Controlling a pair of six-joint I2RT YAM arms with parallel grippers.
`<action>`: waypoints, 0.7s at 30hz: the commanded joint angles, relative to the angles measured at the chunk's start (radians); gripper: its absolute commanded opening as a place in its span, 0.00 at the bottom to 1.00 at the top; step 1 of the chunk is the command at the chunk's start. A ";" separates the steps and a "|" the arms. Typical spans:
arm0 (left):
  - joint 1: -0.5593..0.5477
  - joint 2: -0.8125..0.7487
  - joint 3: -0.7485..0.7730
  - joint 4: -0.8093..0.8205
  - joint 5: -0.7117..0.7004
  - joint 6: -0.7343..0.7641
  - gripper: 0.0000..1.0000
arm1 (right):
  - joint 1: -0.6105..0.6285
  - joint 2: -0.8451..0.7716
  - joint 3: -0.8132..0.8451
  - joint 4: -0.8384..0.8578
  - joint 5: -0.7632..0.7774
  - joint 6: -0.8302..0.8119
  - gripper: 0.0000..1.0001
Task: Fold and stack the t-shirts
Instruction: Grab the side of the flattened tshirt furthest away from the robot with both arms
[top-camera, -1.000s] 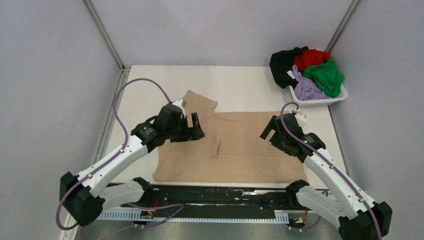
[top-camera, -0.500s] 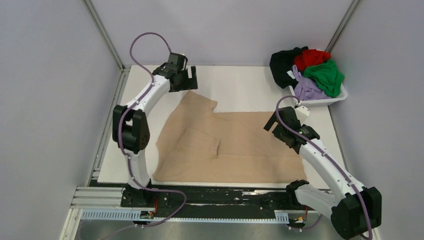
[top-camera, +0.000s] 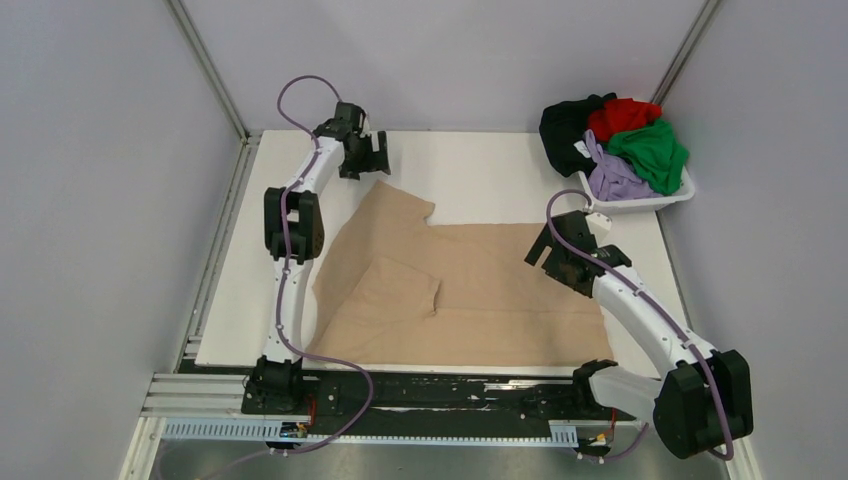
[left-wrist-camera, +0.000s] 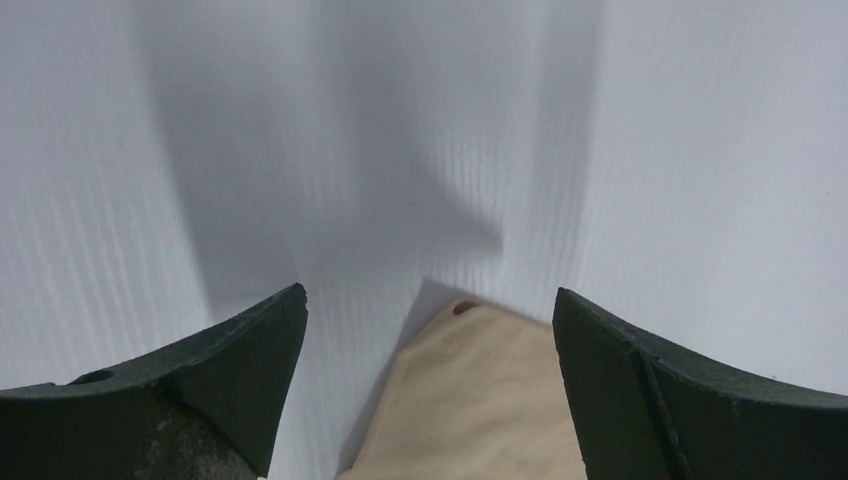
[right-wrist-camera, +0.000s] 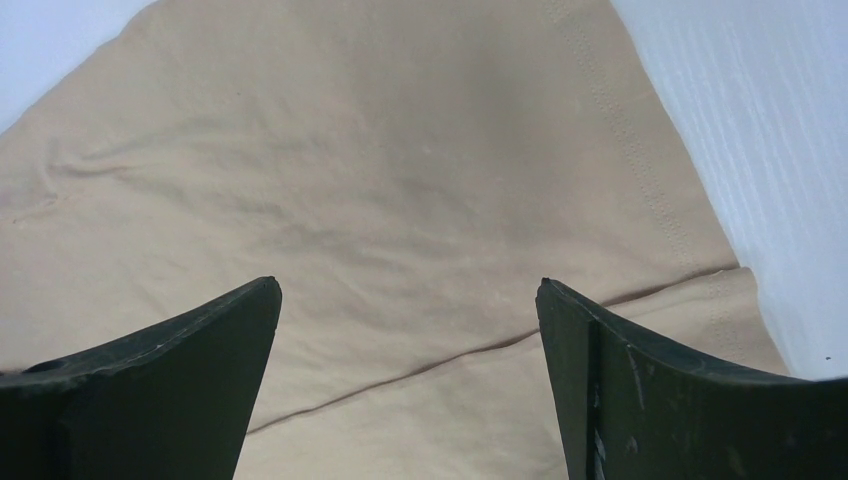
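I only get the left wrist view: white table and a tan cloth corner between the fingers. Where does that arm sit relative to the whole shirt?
Observer: The left gripper hangs at the far left tip of the tan t-shirt.
Operator: And the other arm?
Observer: The right gripper is open over the shirt's right side.
Operator: More shirts?
Observer: Black t-shirt, red t-shirt, green t-shirt, lavender t-shirt, heaped in the white basket.

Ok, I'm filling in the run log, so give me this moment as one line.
tan t-shirt: partly folded | left gripper: open, above its far-left corner | right gripper: open, above its right side | other t-shirts: piled in basket
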 joint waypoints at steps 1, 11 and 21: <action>-0.009 0.086 0.093 0.011 0.113 -0.023 1.00 | -0.006 0.019 0.019 0.038 -0.044 -0.021 1.00; -0.028 0.051 -0.002 -0.013 0.149 -0.009 0.99 | -0.012 -0.020 0.004 0.038 -0.038 -0.027 1.00; -0.077 0.025 -0.019 -0.112 -0.027 0.079 0.76 | -0.013 -0.048 -0.011 0.036 -0.033 -0.045 1.00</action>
